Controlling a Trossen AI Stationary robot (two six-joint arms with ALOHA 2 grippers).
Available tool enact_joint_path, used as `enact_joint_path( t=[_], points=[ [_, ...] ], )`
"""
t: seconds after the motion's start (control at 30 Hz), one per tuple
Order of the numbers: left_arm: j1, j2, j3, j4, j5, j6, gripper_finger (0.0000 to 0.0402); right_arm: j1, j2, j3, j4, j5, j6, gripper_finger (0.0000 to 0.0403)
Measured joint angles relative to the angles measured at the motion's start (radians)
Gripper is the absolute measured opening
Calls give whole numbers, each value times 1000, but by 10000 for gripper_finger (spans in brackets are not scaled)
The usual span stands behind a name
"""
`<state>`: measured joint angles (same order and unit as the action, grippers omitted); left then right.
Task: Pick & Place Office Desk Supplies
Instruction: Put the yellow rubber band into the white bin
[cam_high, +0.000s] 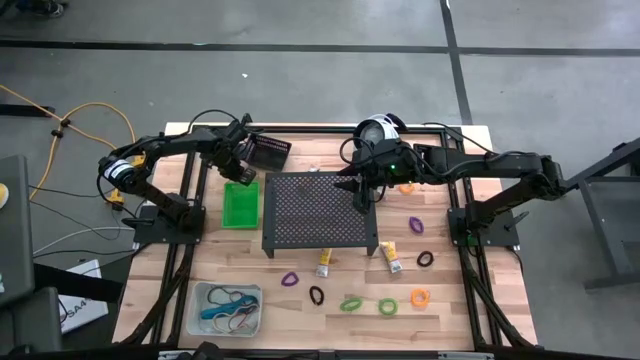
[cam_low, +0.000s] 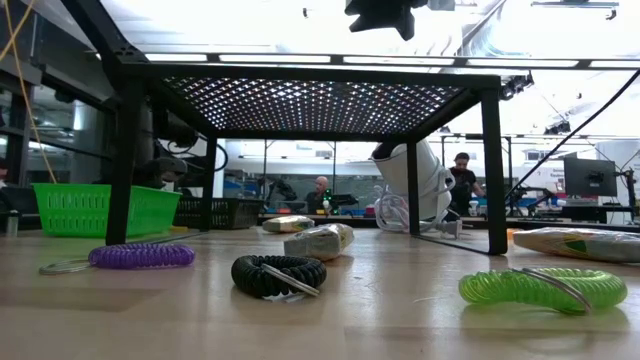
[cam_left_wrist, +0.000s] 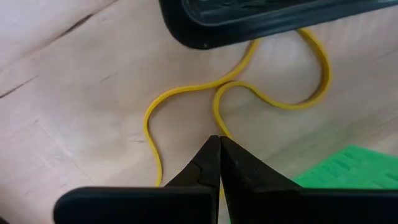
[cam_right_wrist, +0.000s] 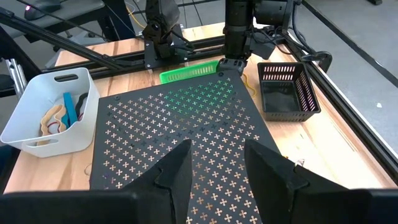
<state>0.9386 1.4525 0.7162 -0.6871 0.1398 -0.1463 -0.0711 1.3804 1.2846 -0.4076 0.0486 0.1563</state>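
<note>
Yellow rubber band lies on the wooden tabletop between the black bin and green bin, near the far-left corner; the left claw is pinched shut on it. Farther right, the right claw hangs half-open and empty over the perforated stand.

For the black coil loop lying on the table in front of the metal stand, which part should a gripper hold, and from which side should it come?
Grip the black coil loop across one side of its ring, coming straight down from above. It lies flat on the table, apart from the purple loop and green loop, so one finger can probably enter the open middle and the other stay outside. Its low, flat pose leaves little to catch from the side.
</note>
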Motion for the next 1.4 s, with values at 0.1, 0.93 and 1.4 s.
enact_joint_path(
  t=[0.1, 0.93, 1.4],
  points=[
    [1, 0, 0, 5, -2, 0, 0, 0, 0, 0, 0, 0, 0, 135],
    [-22, 2, 0, 103, 35, 43, 0, 0, 0, 0, 0, 0, 0, 135],
    [-31, -49, 2, 114, 35, 44, 0, 0, 0, 0, 0, 0, 0, 135]
  ],
)
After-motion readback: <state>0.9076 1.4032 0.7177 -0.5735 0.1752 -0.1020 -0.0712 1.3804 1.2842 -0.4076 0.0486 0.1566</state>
